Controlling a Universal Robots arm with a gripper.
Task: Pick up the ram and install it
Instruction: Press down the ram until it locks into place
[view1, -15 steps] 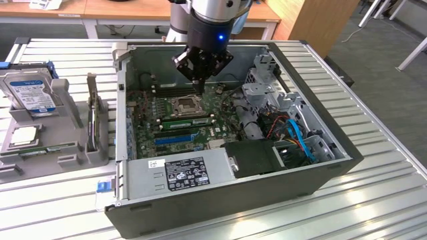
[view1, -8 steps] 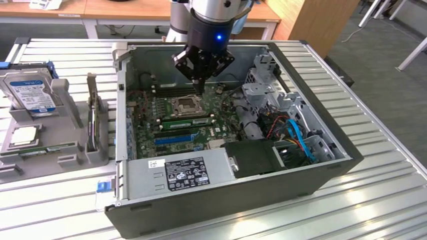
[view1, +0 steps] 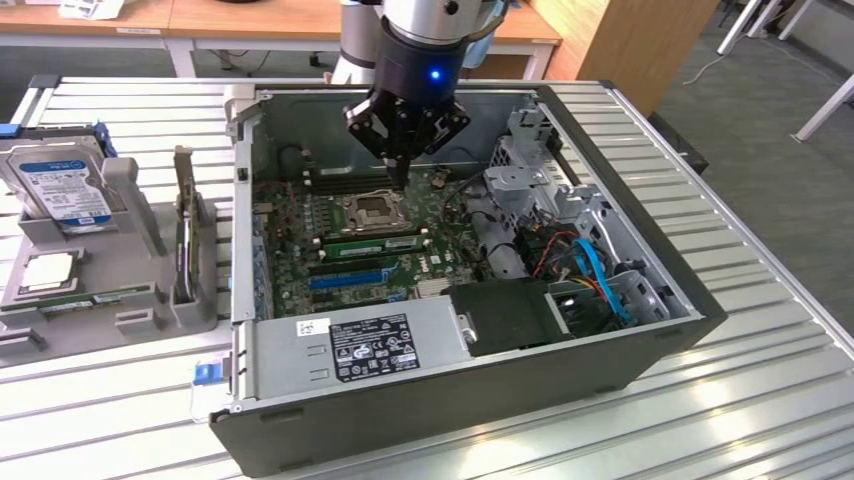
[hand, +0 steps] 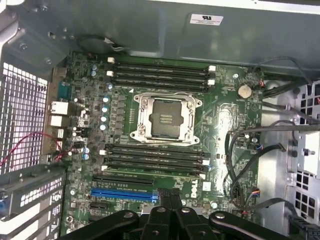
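Closed, empty tool (view1: 396, 178) hanging over the motherboard (view1: 287, 262). Ram (view1: 374, 243) apparently standing in a slot just beside the CPU socket (view1: 370, 211). Probably light, stiff and fragile; best gripped by the long edges, clear of chips. Cables (view1: 590, 266) and power supply (view1: 360, 345) crowding close.

Silver arm (view1: 424, 20), black end effector (view1: 398, 175), blue indicator light (view1: 434, 73).

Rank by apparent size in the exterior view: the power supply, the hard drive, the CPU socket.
1. Power supply, clearly largest.
2. Hard drive in the holder outside the case.
3. CPU socket, smallest, though it sits deeper in the case, so nearness skews this a little.
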